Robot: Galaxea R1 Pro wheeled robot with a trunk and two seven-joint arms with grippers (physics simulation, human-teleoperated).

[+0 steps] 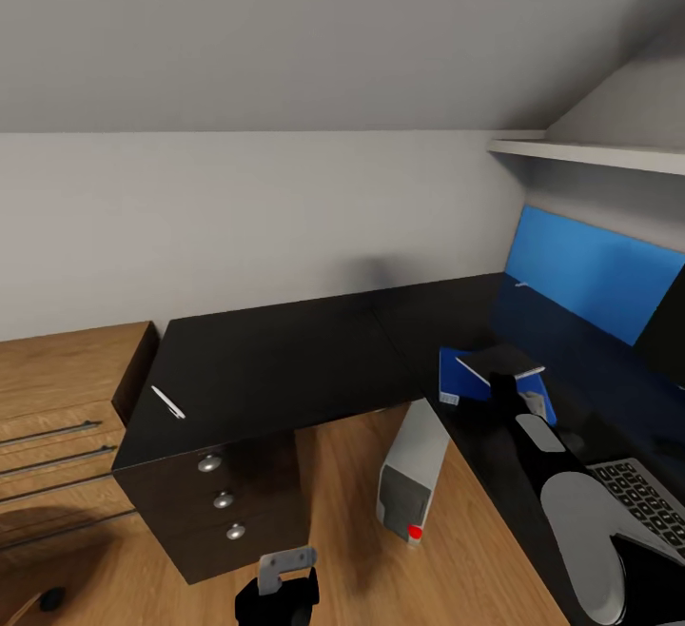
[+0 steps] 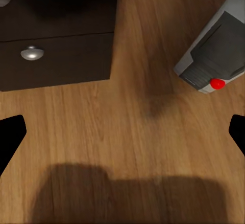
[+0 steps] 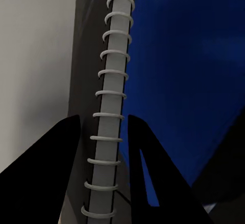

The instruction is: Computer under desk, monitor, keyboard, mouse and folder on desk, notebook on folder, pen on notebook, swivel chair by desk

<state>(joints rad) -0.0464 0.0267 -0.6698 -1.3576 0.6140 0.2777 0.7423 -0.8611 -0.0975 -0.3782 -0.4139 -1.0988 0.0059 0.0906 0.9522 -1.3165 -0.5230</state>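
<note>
spiral wire of the notebook [image 3: 109, 106] is clamped between the right gripper's [image 3: 104, 147] fingers, the cover held just above the folder [image 1: 466, 374] on the worktop [image 1: 285, 360]. thin and light, it is judged floppy, so the stiff spine is the best hold. left gripper [image 2: 122, 127] fingers are spread open over bare floor, the computer [image 2: 214, 50] lying beyond them.

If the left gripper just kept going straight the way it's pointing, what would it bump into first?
Most likely the bare wooden floor. The left gripper is open and points down at it, with the drawer unit and computer off to either side. How far down the floor lies is unclear.
</note>
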